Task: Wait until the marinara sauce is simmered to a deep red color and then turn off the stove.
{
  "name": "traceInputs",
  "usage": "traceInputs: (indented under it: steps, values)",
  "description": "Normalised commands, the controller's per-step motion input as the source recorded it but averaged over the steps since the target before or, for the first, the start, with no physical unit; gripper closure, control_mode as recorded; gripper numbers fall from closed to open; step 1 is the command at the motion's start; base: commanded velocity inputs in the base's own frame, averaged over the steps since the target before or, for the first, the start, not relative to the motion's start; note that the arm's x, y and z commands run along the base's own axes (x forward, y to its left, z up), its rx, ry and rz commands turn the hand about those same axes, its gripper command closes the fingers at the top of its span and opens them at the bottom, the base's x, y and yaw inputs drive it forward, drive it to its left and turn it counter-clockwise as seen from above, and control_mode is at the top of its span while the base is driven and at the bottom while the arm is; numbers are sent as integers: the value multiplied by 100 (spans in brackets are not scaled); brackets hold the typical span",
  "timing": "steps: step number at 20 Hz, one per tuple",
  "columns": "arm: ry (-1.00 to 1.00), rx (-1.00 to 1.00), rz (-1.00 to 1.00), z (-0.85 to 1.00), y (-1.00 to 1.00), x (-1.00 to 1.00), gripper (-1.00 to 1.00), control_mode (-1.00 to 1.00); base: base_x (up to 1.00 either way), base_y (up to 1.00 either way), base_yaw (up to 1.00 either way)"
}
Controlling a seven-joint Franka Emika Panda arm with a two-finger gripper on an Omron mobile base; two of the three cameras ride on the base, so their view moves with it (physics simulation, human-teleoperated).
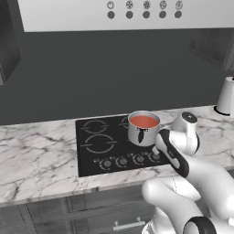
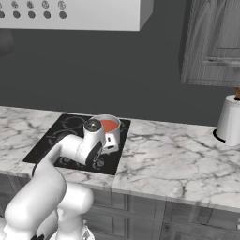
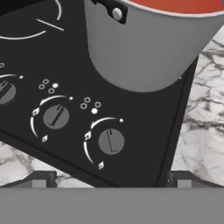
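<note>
Steel pot sits on the stove, front-right burner, w/ marinara sauce inside, orange-red. End effector hangs low over the stove's front-right corner, just above the rightmost knob, fingertips spread wide, pinching nothing. Marble bench around the stove; white paper roll well right of it.
</note>
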Motion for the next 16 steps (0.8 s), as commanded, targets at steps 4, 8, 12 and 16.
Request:
traceInputs:
  steps: [4, 8, 12, 16]
  values:
    - [-15, 0, 0, -17, 1, 0, -100, -100, 0, 0, 0]
    - [-9, 0, 0, -49, 6, 0, -100, -100, 0, 0, 0]
    - [-4, 0, 0, -60, 11, 0, -100, -100, 0, 0, 0]
    - [0, 0, 0, -4, 0, 0, -100, -100, 0, 0, 0]
